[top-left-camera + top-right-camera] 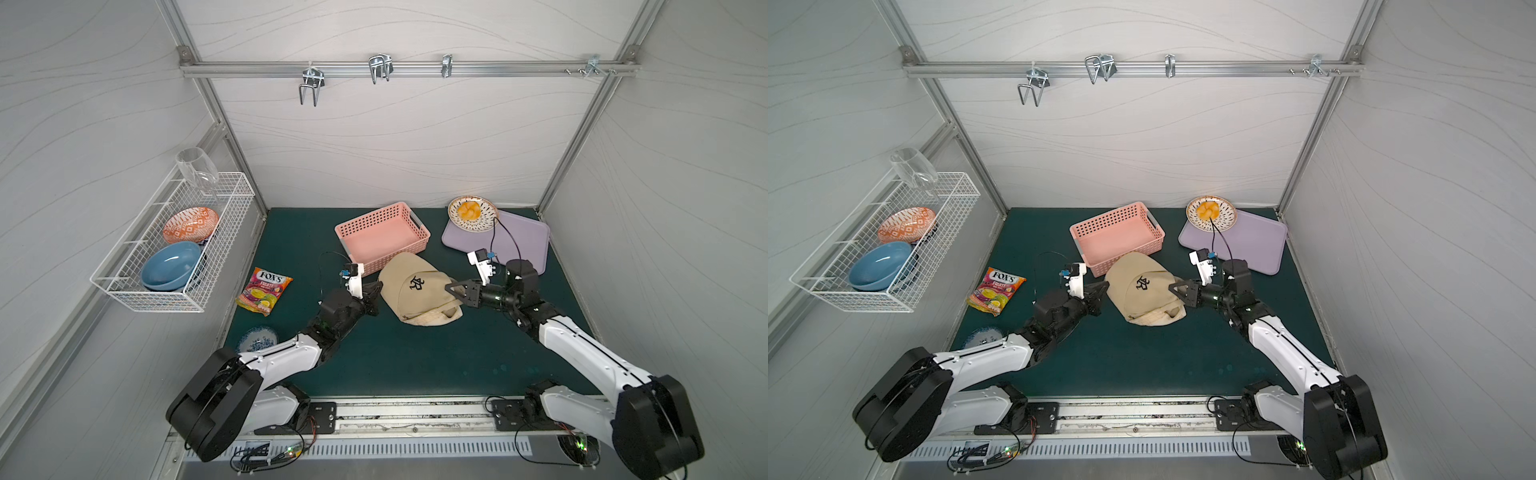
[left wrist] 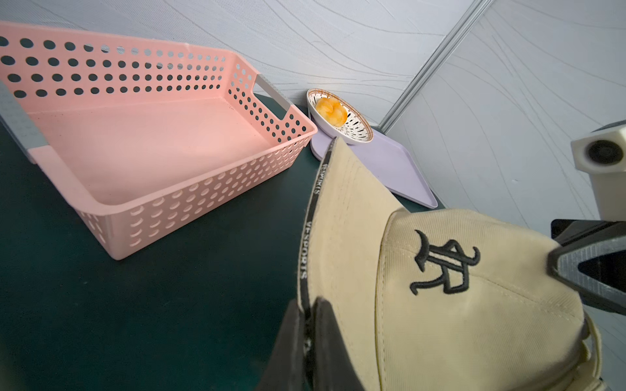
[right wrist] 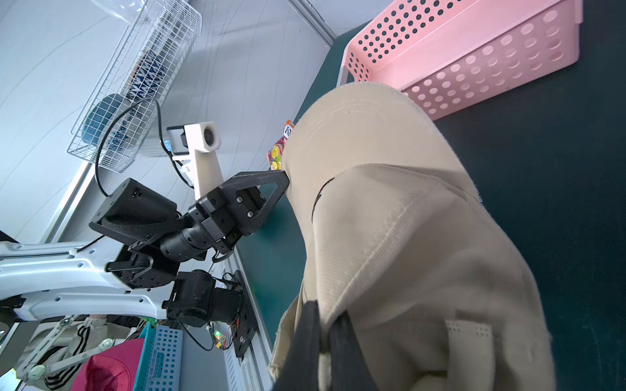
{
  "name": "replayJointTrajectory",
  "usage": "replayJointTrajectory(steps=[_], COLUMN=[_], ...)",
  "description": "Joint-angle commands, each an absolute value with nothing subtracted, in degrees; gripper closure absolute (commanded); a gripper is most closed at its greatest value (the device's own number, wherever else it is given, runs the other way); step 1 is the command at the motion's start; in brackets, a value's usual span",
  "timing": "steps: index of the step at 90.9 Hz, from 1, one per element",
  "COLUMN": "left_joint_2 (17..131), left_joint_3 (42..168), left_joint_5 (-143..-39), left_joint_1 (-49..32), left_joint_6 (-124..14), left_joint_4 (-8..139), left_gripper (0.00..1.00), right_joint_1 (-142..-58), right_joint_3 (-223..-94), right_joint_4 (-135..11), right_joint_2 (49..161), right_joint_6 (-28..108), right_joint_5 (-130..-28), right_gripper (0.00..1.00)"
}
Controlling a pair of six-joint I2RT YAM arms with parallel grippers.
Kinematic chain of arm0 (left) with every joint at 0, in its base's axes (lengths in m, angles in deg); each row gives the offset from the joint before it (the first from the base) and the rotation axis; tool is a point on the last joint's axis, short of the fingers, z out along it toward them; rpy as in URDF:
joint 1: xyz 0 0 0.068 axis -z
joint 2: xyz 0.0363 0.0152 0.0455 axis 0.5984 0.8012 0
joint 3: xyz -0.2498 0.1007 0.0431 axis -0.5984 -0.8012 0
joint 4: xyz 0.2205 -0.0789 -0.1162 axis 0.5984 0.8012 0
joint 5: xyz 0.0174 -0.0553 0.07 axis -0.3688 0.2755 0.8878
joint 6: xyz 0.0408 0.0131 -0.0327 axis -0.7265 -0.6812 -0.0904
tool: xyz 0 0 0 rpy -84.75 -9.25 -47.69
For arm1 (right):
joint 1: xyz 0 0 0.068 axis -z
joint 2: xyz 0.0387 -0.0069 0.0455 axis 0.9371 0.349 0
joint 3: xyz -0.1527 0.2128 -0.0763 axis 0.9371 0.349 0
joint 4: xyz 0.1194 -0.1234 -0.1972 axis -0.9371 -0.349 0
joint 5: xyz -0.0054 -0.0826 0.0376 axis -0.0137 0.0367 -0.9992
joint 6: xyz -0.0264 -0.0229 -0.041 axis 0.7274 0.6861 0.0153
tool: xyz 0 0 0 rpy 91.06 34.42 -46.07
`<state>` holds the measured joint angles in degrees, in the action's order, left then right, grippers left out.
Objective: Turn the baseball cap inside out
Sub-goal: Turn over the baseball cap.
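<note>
Two pinches on: the baseball cap [image 1: 415, 291] spans crosswise between them, my left gripper [image 2: 310, 306] nipping its brim [image 2: 338, 210], my right gripper [image 3: 325, 313] its back edge [image 3: 288, 331], tan side out.

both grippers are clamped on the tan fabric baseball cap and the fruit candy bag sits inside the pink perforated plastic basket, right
No: the fruit candy bag lies on the green mat, outside the pink perforated plastic basket, as both top views show. The rest holds.

Tan baseball cap [image 1: 430, 297]; pink basket [image 1: 370, 217]
</note>
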<state>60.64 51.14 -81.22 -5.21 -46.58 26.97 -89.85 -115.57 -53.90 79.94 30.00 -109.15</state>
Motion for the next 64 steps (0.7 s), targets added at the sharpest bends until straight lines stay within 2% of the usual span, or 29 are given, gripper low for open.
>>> replayJointTrajectory(steps=[1, 7, 10, 15, 22, 31, 43, 64], left_joint_2=[59.6, 59.2, 59.2, 59.3, 59.4, 59.2, 58.9, 58.2], left_joint_3=[49.1, 50.2, 50.7, 51.7, 53.0, 53.7, 54.4, 54.9], left_joint_5=[-82.2, -84.3, -85.5, -87.1, -87.4, -86.8, -87.6, -85.7], left_joint_1=[-8.3, -8.4, -8.4, -8.4, -8.4, -8.4, -8.4, -8.4], left_joint_6=[-46.7, -47.1, -47.2, -46.5, -45.1, -44.1, -44.7, -45.4], left_joint_4=[27.5, 29.0, 29.6, 30.7, 32.2, 33.3, 34.1, 36.6], left_gripper=[1.0, 1.0, 1.0, 1.0, 1.0, 1.0, 1.0, 1.0], right_joint_1=[-89.5, -90.4, -91.1, -92.3, -94.4, -98.5, -101.9, -106.3], right_joint_3=[-117.1, -118.5, -119.1, -119.9, -121.0, -122.5, -124.8, -128.3], right_joint_4=[-52.8, -57.3, -59.4, -61.8, -64.9, -69.3, -72.6, -78.4], right_joint_2=[81.1, 82.7, 83.5, 84.4, 85.2, 85.6, 87.6, 92.1], right_joint_6=[31.0, 33.4, 35.0, 36.7, 39.0, 42.8, 45.5, 47.7], right_joint_5=[-112.0, -108.6, -106.0, -102.3, -97.2, -91.0, -88.8, -76.6], right_gripper=[0.98, 0.85, 0.71, 0.64, 0.47, 0.39, 0.35, 0.3])
